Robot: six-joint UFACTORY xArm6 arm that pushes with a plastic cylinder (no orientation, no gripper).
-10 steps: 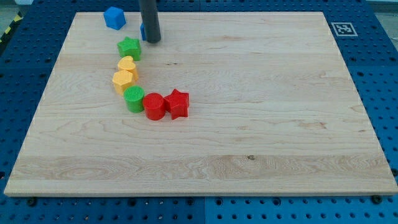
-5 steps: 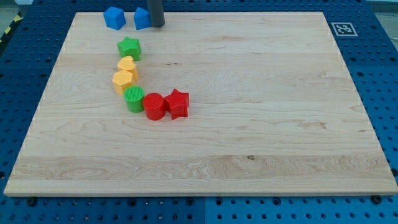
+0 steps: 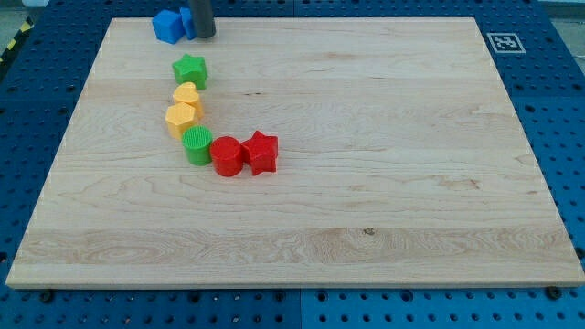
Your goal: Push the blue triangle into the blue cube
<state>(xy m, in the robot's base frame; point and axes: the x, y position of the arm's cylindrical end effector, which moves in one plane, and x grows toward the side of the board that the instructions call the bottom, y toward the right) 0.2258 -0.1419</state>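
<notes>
At the view's top left, our dark rod comes down from beyond the frame's upper edge, and my tip (image 3: 204, 36) meets the wooden bench (image 3: 366, 183) just inside its far border. We carry no claw on this arm, so there is nothing to report as spread, closed or gripping; the rod alone does the touching. The tip stands hard against the view's right side of the blue triangle (image 3: 187, 22), of which only a thin sliver shows to the left of the rod, too little for us to confirm its shape. That sliver appears to be pressed against the blue cube (image 3: 167, 26), which sits just to its left by the bench's top edge. Below them, well apart from the blue pair, a curved line of blocks runs down the bench: a green star (image 3: 190, 69), a yellow heart (image 3: 187, 95) touching a yellow block (image 3: 180, 119) whose outline is hard to make out, then a green cylinder (image 3: 197, 145), a red cylinder (image 3: 227, 155) and a red star (image 3: 261, 152), packed side by side. A small printed marker (image 3: 502, 42) sits at the bench's top right corner, and a blue pegboard (image 3: 567, 110) frames the bench on every side.
</notes>
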